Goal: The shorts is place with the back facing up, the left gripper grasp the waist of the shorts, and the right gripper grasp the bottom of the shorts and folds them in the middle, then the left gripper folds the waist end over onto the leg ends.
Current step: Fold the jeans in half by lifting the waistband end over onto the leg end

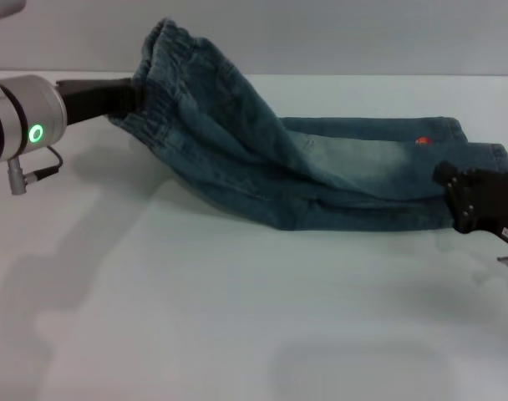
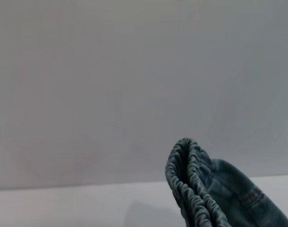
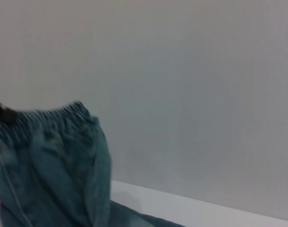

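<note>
The shorts (image 1: pixel 321 180) lie across the far half of the tabletop (image 1: pixel 237 317), already doubled lengthwise into one long narrow band, so the fold down the middle looks done. The leg ends rest flat near the right edge of the tabletop, with a small orange-red mark showing on the upper layer, while the gathered elastic waist is lifted clear of the surface near the far left corner and the cloth slopes down from it toward the legs. The left pincer (image 1: pixel 130 96) is pinching that waistband and holding it up; the left wrist view shows the bunched elastic edge raised against the plain wall (image 2: pixel 134 71). The right pincer (image 1: pixel 454 196) is at the leg ends by the right edge; I cannot tell whether it is clamped on the denim, merely lying against it or clear of it. What remains, as I judge it, is the second fold: the waist end has yet to be carried over toward the right edge and laid down on the leg ends, then let go.
</note>
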